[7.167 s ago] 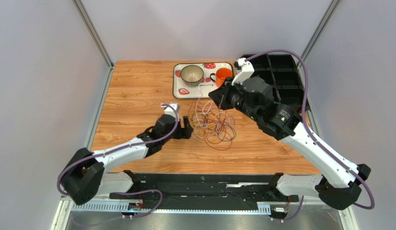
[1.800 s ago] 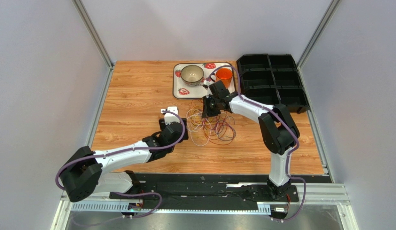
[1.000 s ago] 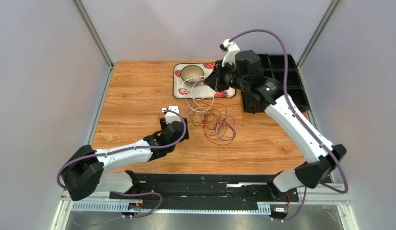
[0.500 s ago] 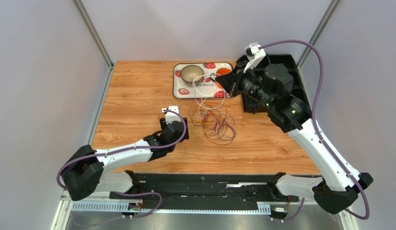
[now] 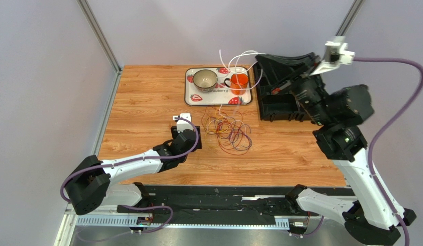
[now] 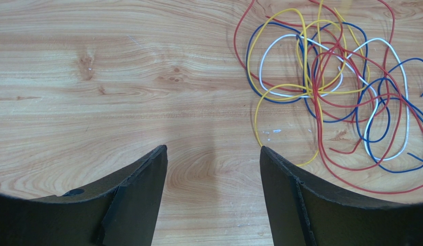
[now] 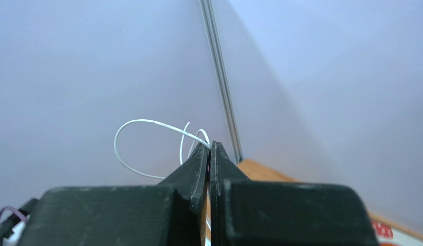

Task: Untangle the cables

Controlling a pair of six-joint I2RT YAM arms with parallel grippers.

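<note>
Cables [image 5: 231, 132] in flat tangle, white cable [image 5: 248, 51] looping leftward from right jaws

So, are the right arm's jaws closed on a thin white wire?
Yes, in the right wrist view the right arm's jaws are pressed together and the thin white wire loops out from between their tips.

Clear passage: the left half of the table [image 5: 141, 97] is bare wood, as is the gap between the fingers of the left gripper [image 6: 213, 154]. Obstructions: the cables [image 5: 230, 132] lie at table centre, just beside that gripper (to its right in the wrist view). The tray [image 5: 188, 88] with bowl [image 5: 204, 78] and cup [image 5: 239, 81] occupies the far edge; black bins [image 5: 262, 107] occupy the far right. A white wire [image 7: 146, 121], pinched in the raised right gripper [image 7: 210, 147], loops in the air above the cup.
</note>
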